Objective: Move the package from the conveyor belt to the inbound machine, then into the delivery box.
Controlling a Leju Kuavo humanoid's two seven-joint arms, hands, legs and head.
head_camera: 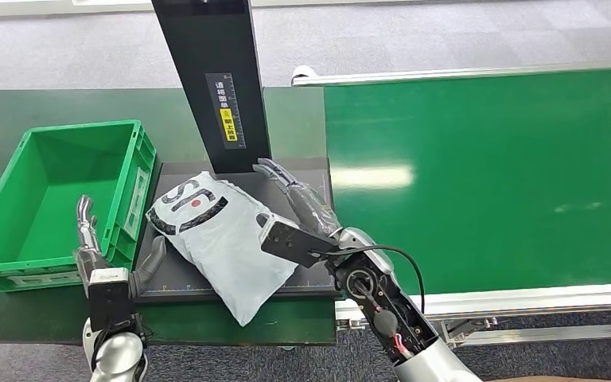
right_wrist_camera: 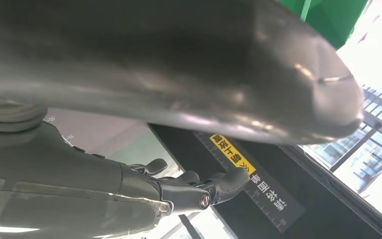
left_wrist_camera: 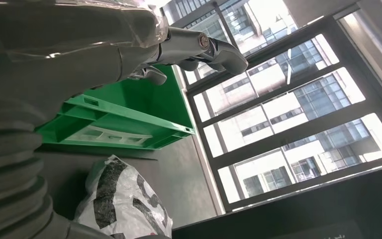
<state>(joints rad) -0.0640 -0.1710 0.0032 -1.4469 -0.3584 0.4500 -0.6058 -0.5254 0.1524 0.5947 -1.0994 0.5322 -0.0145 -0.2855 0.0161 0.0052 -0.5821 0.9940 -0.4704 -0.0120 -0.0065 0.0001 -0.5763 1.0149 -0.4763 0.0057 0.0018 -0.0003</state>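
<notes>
Conveyor belt (head_camera: 485,175): green, bare, to the right.
Delivery box (head_camera: 16,263): green crate, left of machine.
Inbound machine (head_camera: 286,282): dark platform under black post.
Package (head_camera: 223,235): white bag lying on platform; machine step apparently done, box transfer pending.
Right hand (head_camera: 298,195): beside bag, fingers extended, holding nothing.
Left hand (head_camera: 95,239): near crate wall, fingers apart, empty; next, likely grasp bag, lift leftward over crate wall.

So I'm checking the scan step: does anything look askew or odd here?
The package lies diagonally on the dark platform, and its lower corner hangs over the front edge. It is crumpled but shows no tear. The crate sits square beside it.
</notes>
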